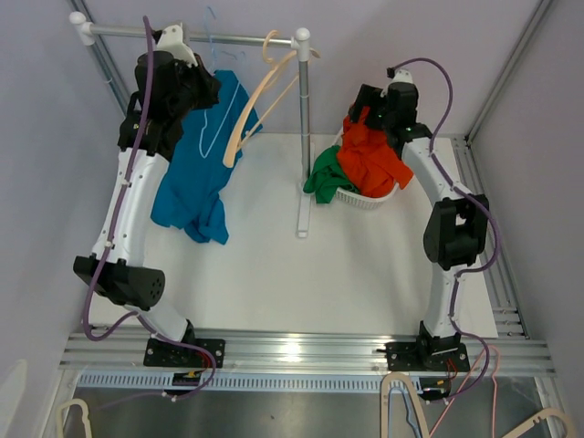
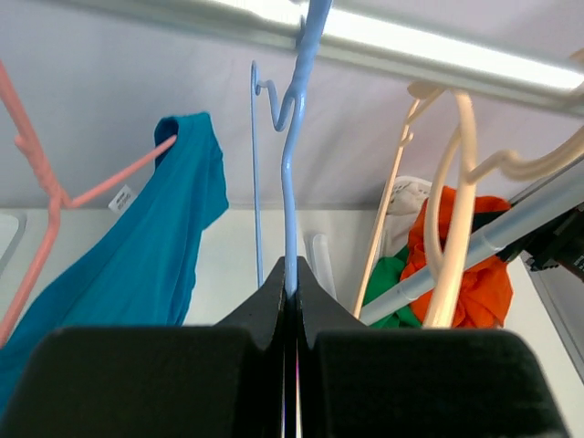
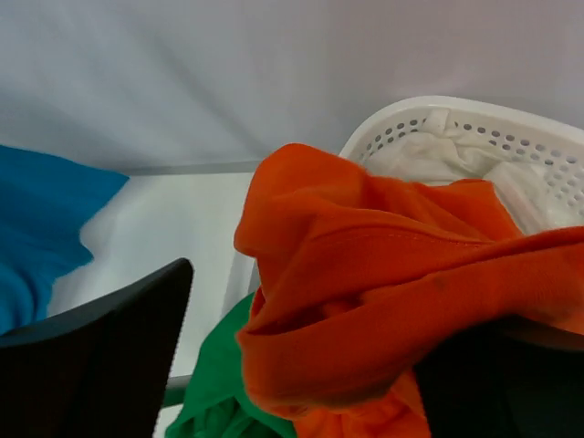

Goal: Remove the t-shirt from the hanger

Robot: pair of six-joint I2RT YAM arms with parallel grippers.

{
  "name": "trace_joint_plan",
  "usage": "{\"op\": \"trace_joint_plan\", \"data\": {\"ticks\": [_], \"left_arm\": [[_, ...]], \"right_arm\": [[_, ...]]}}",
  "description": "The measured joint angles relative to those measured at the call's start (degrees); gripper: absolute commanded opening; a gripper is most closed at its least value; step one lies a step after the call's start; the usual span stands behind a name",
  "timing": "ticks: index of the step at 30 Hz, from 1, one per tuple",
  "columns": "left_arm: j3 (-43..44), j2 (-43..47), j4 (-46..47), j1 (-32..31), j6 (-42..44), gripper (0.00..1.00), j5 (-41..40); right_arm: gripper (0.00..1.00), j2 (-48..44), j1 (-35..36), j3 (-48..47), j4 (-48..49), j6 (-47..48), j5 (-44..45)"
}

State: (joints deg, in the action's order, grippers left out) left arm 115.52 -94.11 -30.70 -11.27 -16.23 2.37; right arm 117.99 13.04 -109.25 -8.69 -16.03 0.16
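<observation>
Teal t-shirt [image 1: 196, 182] hangs below the rail [image 1: 228, 38], its collar apparently on the pink hanger [image 2: 36, 173] and its hem down on the table. My left pincer [image 2: 290, 301] is clamped tight on the light-blue hanger [image 2: 294, 164] just under the rail.

Risk: that may be the wrong hanger, and pulling could unhook it without freeing the shirt.

My right pincer [image 3: 319, 328] gapes around the orange garment [image 3: 365, 246] over the basket [image 3: 474, 119]. The cloth may snag a finger when I lift.

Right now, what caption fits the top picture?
Left gripper pinches the blue hanger, teal shirt dangling; right gripper open over the orange shirt and basket.
</observation>
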Motion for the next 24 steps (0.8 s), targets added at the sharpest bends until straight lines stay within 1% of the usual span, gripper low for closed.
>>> {"op": "trace_joint_plan", "data": {"ticks": [3,6,13,18,21,24], "left_arm": [[2.54,-0.42,0.09,0.00,0.33,0.01,0.74],[4.00,-0.44,0.17,-0.22,0.31,0.01,1.86],[4.24,-1.40,0.13,-3.76,2.78,0.01,2.62],[3.41,-2.56,-0.44,-5.62,3.89,0.01,4.90],[2.73,-2.56,-1.18,-5.75,4.07,0.01,5.11],[2.64,-2.56,-1.92,-5.75,4.31,0.01,4.68]], "right_arm": [[0.99,-0.02,-2.54,-3.78,-3.67,-1.51,-3.50],[0.99,-2.14,-4.04,-5.31,-3.96,-1.77,-4.72],[0.99,-13.62,-3.43,-2.51,-3.76,-1.16,-7.19],[1.00,-20.59,-3.41,-0.46,-2.89,-0.44,-7.17],[0.99,-23.34,-3.78,1.20,-2.67,-0.37,-7.13],[0.99,-24.13,-3.98,1.62,-2.78,-0.22,-7.19]]}}
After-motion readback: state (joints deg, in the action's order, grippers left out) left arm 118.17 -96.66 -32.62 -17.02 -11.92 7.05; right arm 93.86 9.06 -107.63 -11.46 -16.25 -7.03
